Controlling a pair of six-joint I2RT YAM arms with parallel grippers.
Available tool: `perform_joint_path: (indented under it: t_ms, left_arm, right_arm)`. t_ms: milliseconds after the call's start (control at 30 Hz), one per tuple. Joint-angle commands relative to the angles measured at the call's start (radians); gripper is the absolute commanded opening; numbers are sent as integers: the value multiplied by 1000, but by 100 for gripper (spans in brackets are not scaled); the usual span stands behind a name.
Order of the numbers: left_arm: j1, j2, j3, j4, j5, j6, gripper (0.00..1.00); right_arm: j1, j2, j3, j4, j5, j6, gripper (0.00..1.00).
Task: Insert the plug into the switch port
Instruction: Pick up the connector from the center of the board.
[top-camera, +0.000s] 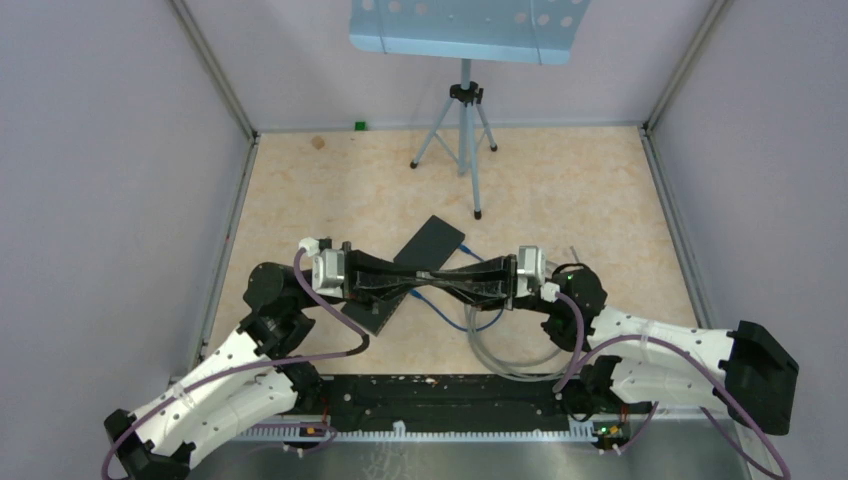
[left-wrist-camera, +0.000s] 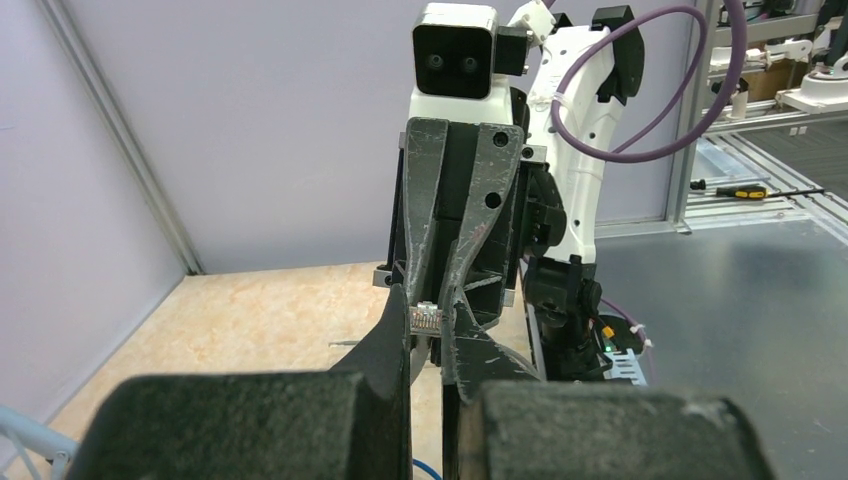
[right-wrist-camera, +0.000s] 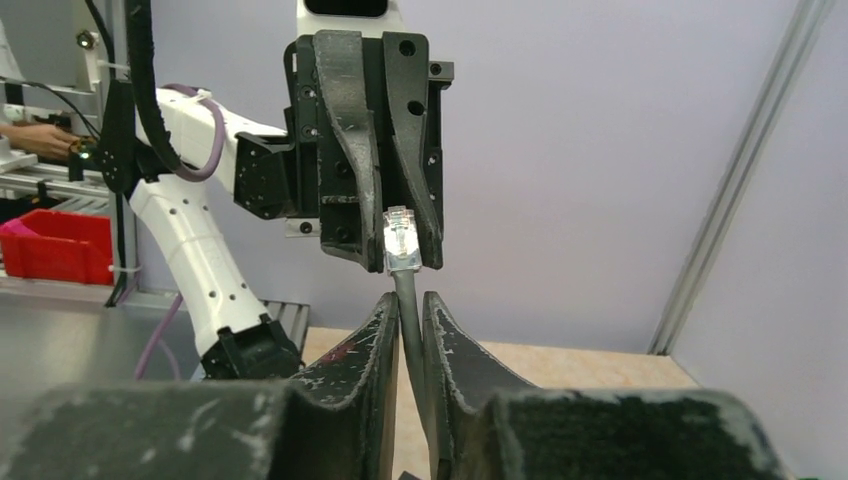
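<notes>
Mid-air regrasp above switch (top-camera: 432, 238): left gripper (left-wrist-camera: 427, 322) clenched on plug (right-wrist-camera: 400, 238), right gripper (right-wrist-camera: 408, 305) pinching cable (right-wrist-camera: 404, 283) at plug's 6 o'clock. Only one grip should release, plug kept square.

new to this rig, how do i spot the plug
Over the beige table, the black left claw meets the right claw tip to tip. Pinched in the left one is a clear plastic plug ending a grey cable, the only see-through piece there.
</notes>
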Motion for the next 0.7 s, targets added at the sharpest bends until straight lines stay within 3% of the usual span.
perform_joint_path:
  t_ms: [0,167,200,267,300,433,533,667]
  left_arm:
    - [-1,-2,17,11,12,1,0]
    - [-1,-9,12,8,-20,-3,1]
    - [-1,-12,10,4,-40,-6,13]
    - [-1,-17,11,-17,-115,-20,78]
    - [-2,-22,15,-44,-154,-22,96]
    - [0,-44,55,-177,-349,-41,99]
    - [10,-1,164,-411,-469,-33,99]
    - [99,124,269,-627,-441,-70,99]
  right_arm:
    - [-9,1,56,20,-15,13,2]
    - [-8,-3,66,-36,17,5,0]
    - [-9,-8,66,-46,32,4,0]
    - [-10,-24,66,-85,70,-7,0]
    - [-9,-35,69,-116,97,-19,0]
    - [-9,-75,113,-363,221,-117,0]
    - [-10,-78,191,-593,298,-179,0]
    - [-10,-66,266,-817,437,-245,0]
